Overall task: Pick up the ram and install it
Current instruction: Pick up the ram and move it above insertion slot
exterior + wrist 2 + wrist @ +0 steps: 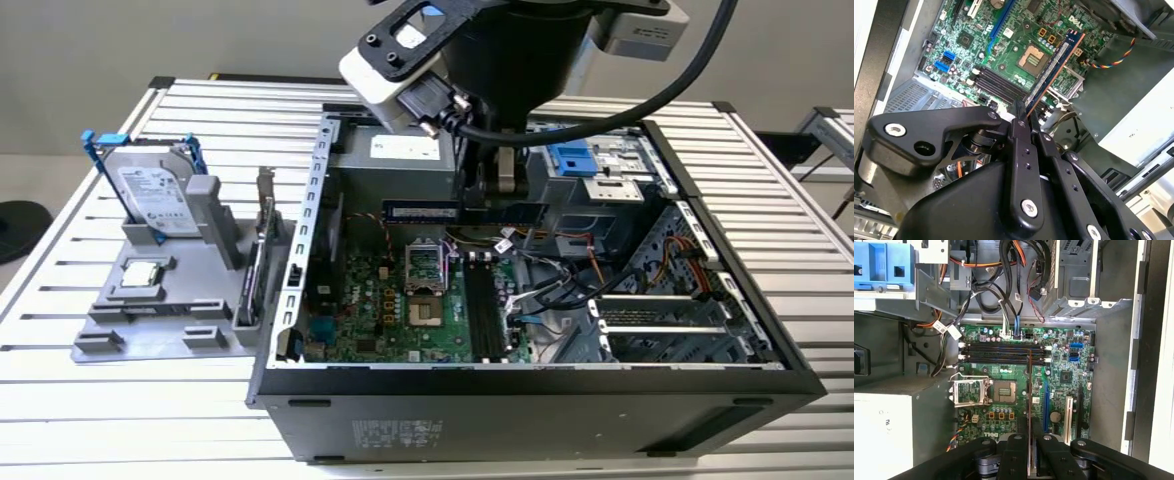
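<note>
Pincer clamped on the ram, stick held just below its tips above the motherboard, long axis roughly crosswise to the black slots underneath.

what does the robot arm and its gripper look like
The arm ends in a black cylindrical wrist carrying a white housing with a blue mark; a thick black cable loops from it. The gripper is matte black, with slim jointed link bars fastened by silver screws.

Slatted alu table, plain pale wall behind, 2nd table exterior view's right.
</note>
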